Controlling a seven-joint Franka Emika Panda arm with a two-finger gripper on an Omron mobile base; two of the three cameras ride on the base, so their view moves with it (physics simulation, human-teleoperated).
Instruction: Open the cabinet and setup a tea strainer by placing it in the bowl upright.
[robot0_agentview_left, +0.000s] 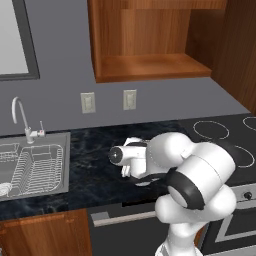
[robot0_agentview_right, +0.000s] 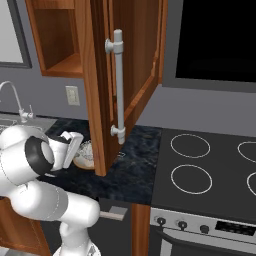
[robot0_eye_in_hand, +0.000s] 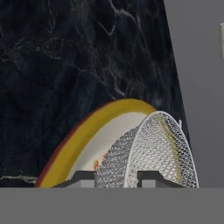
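Tea strainer (robot0_eye_in_hand: 153, 153): silver wire-mesh basket, standing on edge over the bowl's inside, mesh rising between the two dark tips in the hand view.
Bowl (robot0_eye_in_hand: 87, 140): cream inside, golden rim, on the dark marbled surface (robot0_eye_in_hand: 65, 65).
Fingers (robot0_eye_in_hand: 151, 177): set narrow, one on each side of the strainer's mesh, holding it.
Cabinet (robot0_agentview_right: 100, 85): door swung open, silver bar handle (robot0_agentview_right: 118, 85) facing out.
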